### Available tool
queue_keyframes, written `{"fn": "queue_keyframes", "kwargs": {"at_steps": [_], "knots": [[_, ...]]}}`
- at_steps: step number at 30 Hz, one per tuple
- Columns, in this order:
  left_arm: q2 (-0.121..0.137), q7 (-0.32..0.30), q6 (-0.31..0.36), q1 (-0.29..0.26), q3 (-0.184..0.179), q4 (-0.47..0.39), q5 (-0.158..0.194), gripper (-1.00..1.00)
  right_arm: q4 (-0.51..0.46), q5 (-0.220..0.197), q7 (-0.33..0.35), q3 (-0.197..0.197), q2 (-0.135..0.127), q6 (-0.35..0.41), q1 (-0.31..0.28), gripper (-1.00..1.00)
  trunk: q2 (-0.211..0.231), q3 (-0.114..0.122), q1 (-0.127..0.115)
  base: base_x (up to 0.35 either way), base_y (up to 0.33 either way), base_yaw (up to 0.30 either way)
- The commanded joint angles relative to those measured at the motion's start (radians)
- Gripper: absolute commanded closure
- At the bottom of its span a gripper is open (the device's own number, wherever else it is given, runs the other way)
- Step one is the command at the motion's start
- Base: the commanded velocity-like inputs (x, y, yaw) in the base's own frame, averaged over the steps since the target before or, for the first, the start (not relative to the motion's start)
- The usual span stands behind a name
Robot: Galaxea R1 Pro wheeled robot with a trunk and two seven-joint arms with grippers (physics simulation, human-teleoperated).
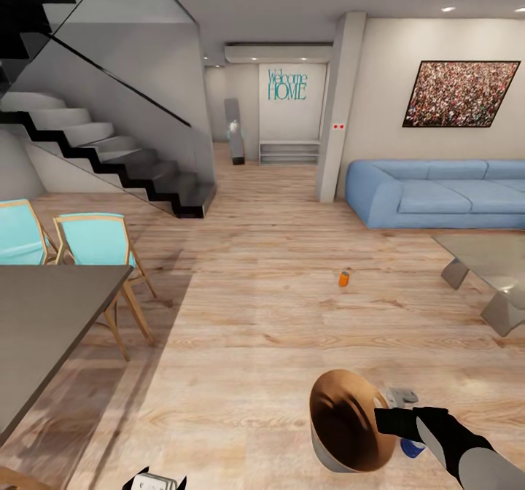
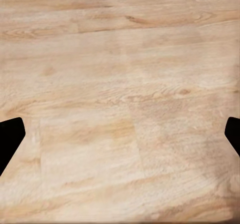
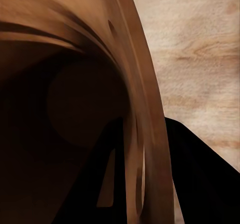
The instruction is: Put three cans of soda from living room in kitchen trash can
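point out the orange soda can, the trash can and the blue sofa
orange soda can (image 1: 343, 278), head view, middle of its side
trash can (image 1: 343, 413), head view, copper-brown inside wall
blue sofa (image 1: 437, 197), head view, seat cushion

The right arm (image 1: 467, 450) is showing as a smooth rounded limb, its pale grey forearm shell giving way to a matte black wrist section. The right gripper (image 1: 380, 421) is black, with flat, tapering fingers (image 3: 200, 179). The left gripper (image 2: 120, 134) is showing two dark, angular fingertips (image 2: 10, 134); its housing (image 1: 154, 481) is looking black with white panels.
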Motion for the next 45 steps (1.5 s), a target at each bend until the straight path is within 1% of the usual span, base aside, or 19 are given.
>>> {"fn": "queue_keyframes", "kwargs": {"at_steps": [1, 10, 14, 19, 29, 38, 45], "knots": [[0.0, 0.0, 0.002, 0.0, 0.0, 0.0, 0.0, -1.0, -0.001, -0.008, -0.007, -0.004, 0.0, 0.001, 0.0, 1.0, 0.007, 0.003, -0.004, 0.0, 0.0, 0.0], [0.0, 0.0, 0.007, 0.0, 0.0, -0.001, 0.0, -1.0, -0.001, -0.008, -0.007, -0.004, 0.0, 0.001, 0.0, 1.0, 0.07, 0.032, -0.038, 0.0, 0.0, 0.0], [0.001, -0.005, -0.004, 0.004, 0.001, -0.011, 0.006, -1.0, -0.001, -0.008, -0.007, -0.004, 0.0, 0.003, 0.0, 1.0, 0.07, 0.032, -0.038, 0.0, 0.0, -0.008], [0.001, -0.008, -0.007, 0.005, 0.002, -0.013, 0.01, -1.0, -0.001, -0.01, -0.007, -0.005, 0.0, 0.007, 0.0, 1.0, 0.07, 0.032, -0.038, 0.0, 0.0, -0.143], [0.002, -0.008, -0.008, 0.006, 0.002, -0.014, 0.01, -1.0, -0.003, -0.011, -0.008, -0.006, -0.001, 0.009, 0.0, 1.0, 0.07, 0.032, -0.038, 0.0, 0.0, -0.233], [0.002, -0.005, -0.008, 0.006, 0.002, -0.014, 0.01, -1.0, -0.005, -0.012, -0.008, -0.015, -0.014, 0.014, 0.0, 1.0, 0.07, 0.032, -0.038, 0.0, 0.0, -0.245], [0.002, -0.005, -0.008, 0.006, 0.002, -0.014, 0.01, -1.0, -0.004, -0.013, -0.009, -0.017, -0.017, 0.015, 0.0, 1.0, 0.07, 0.032, -0.038, 0.0, 0.0, -0.246]]}}
